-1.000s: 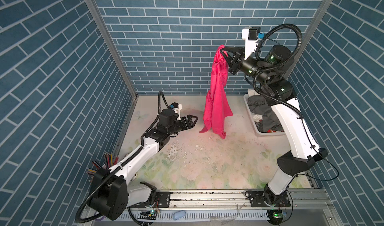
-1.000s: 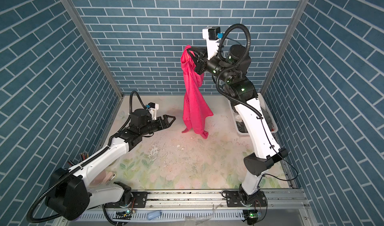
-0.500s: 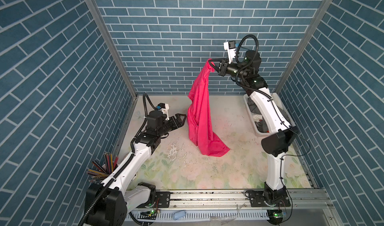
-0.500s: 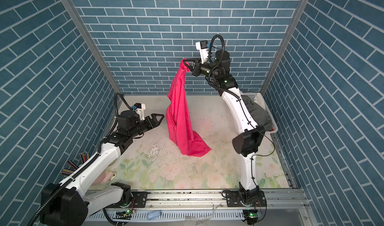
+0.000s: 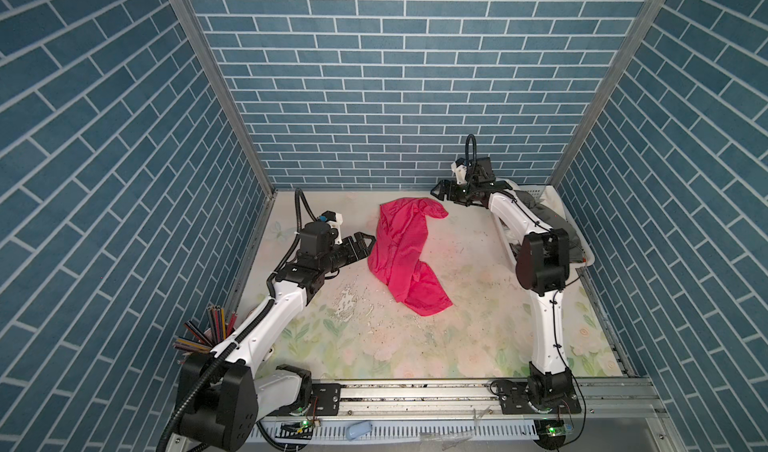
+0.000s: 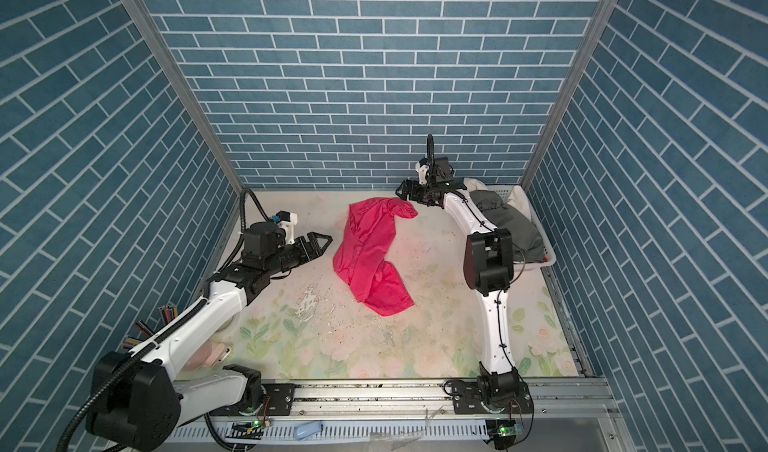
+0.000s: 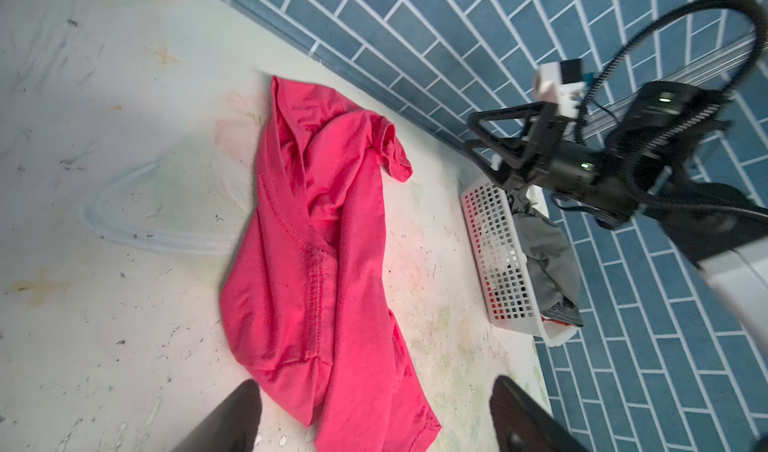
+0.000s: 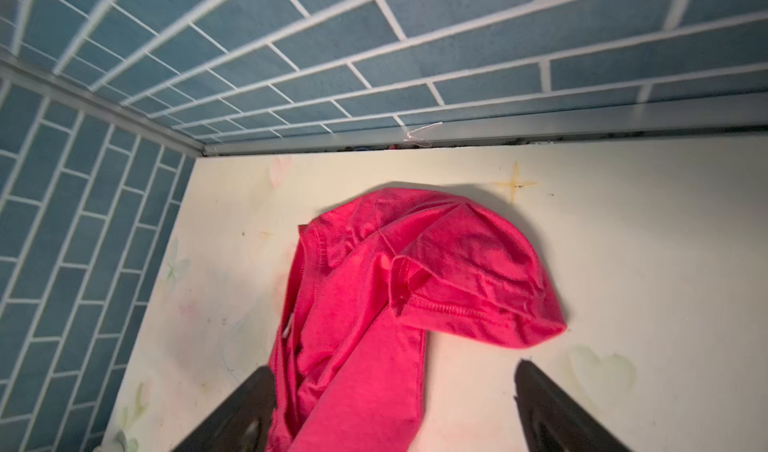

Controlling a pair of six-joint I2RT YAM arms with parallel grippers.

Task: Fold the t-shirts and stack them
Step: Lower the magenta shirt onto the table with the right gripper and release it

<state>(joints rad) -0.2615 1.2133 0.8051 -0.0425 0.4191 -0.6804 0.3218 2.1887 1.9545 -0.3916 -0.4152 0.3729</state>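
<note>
Crumpled pink t-shirt (image 5: 399, 254) covers worktop (image 5: 457, 337) centre to 12 o'clock; basket (image 7: 498, 262) blocks 2–3 o'clock; 6 o'clock wide open.

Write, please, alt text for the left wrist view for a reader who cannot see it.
A crumpled bright pink t-shirt lies loose on the pale table. Beyond it, the right end effector hangs open, empty, near a white slotted basket holding grey clothes.

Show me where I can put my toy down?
The wide front of the table, between the pink t-shirt and the metal rail, is bare. So is the strip between that shirt and the basket. It's crowded where the left claw and right claw sit close to the shirt.
</note>
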